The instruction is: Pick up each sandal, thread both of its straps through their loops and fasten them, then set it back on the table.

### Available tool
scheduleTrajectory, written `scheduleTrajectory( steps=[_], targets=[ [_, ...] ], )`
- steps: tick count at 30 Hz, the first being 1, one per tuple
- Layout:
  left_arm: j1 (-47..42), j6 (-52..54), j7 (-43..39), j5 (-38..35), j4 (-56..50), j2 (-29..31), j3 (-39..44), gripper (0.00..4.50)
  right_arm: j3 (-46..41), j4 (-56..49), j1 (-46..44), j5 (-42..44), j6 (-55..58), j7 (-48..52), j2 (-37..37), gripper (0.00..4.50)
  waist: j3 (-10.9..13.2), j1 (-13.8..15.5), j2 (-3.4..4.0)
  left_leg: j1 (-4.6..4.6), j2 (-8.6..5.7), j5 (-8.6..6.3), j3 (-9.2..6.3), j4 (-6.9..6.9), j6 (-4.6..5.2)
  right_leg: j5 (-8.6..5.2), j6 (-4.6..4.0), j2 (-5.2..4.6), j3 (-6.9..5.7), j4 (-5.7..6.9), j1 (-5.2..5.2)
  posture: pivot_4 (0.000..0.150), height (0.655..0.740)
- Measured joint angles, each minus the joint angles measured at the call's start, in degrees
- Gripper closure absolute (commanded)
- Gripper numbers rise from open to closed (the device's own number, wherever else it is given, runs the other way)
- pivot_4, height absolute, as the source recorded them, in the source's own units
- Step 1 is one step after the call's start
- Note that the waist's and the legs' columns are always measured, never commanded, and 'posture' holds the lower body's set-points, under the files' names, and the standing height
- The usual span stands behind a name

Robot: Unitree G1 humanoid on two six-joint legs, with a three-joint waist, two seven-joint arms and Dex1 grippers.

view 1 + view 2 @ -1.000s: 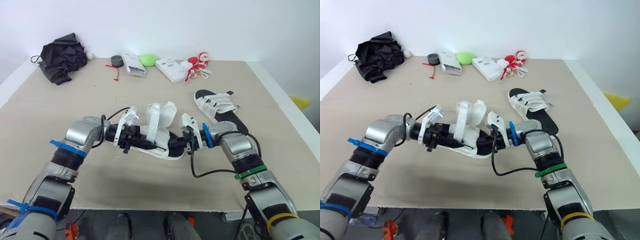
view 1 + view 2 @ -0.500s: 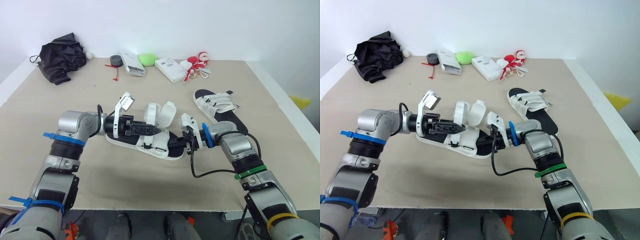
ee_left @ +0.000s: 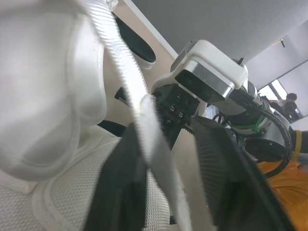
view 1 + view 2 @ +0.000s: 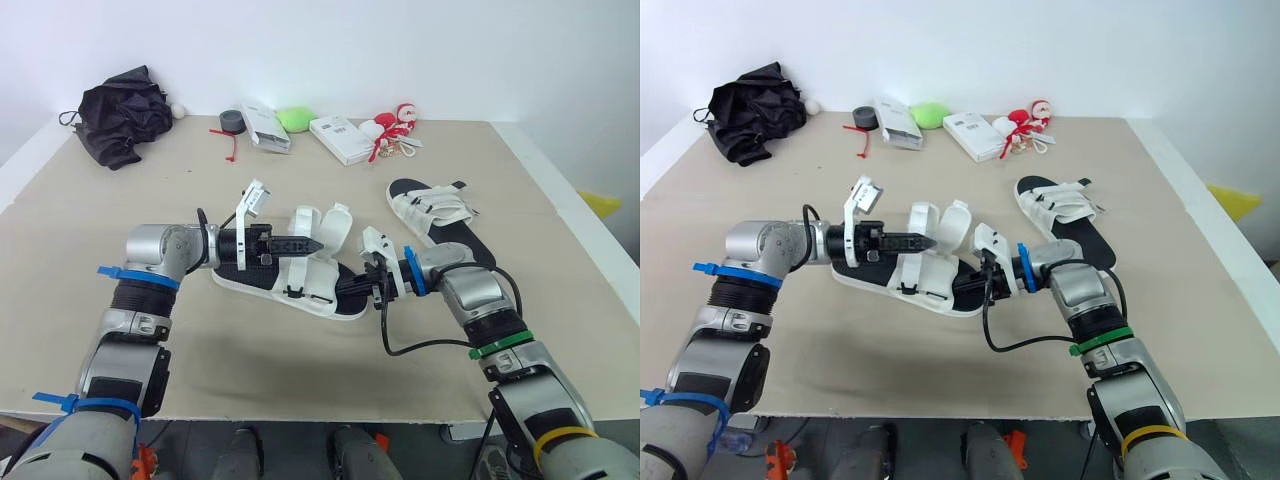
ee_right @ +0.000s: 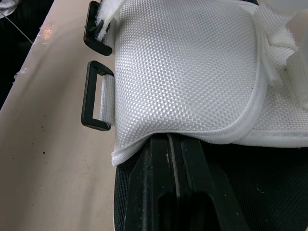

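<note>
A sandal (image 4: 300, 288) with a black sole and white upper lies mid-table, its two white strap flaps (image 4: 335, 225) standing up. My left gripper (image 4: 310, 244) reaches in from the left, open, with a white strap (image 3: 139, 110) running between its fingers. My right gripper (image 4: 352, 288) comes from the right, shut on the sandal's toe end; its fingers (image 5: 173, 187) lie pressed together on the sole, tips hidden under the mesh upper. Two black loops (image 5: 96, 103) sit empty on the upper's side. The second sandal (image 4: 435, 215) lies flat at the right.
Along the far edge sit a black cloth bundle (image 4: 120, 115), a tape roll (image 4: 234, 121), two white boxes (image 4: 342, 139), a green object (image 4: 297, 119) and a red-and-white toy (image 4: 395, 128). The table's right edge (image 4: 560, 200) is near the second sandal.
My left gripper has rolled over and moved from the near side of the sandal's upper up to the strap flaps. The right gripper and the sandal's toe have stayed put.
</note>
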Motion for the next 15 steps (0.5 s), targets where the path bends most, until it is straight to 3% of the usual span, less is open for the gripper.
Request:
scheduleTrajectory(
  steps=[1, 9, 15],
  targets=[
    [0.0, 0.0, -0.2, 0.0, 0.0, 0.1, 0.0, 4.46, 0.0, 0.0, 0.0, 0.0, 0.0, 0.0, 0.0, 4.5, 0.0, 0.0, 0.0, 0.0, 0.0, 0.0, 0.0, 0.0, 0.0, 0.0, 0.0, 0.0, 0.0, 0.0, 0.0, 0.15, 0.738],
    [0.3, -0.3, -3.8, 0.0, -0.7, 1.9, -2.1, 4.46, 0.0, -0.1, 0.0, 0.0, 0.0, 0.0, 0.0, 4.5, 0.0, 0.0, 0.0, 0.0, 0.0, 0.0, 0.0, -0.01, 0.0, 0.0, 0.0, 0.01, 0.0, 0.0, -0.01, 0.15, 0.738],
    [3.7, -1.7, -8.1, 1.8, -6.7, 5.9, -9.0, 4.46, 0.1, -0.5, 0.3, 0.1, 0.0, -0.2, 0.3, 4.5, 0.0, -0.2, 0.01, 0.03, 0.02, -0.03, 0.01, -0.07, -0.04, -0.04, -0.04, 0.02, 0.02, 0.0, -0.02, 0.15, 0.738]
  ],
)
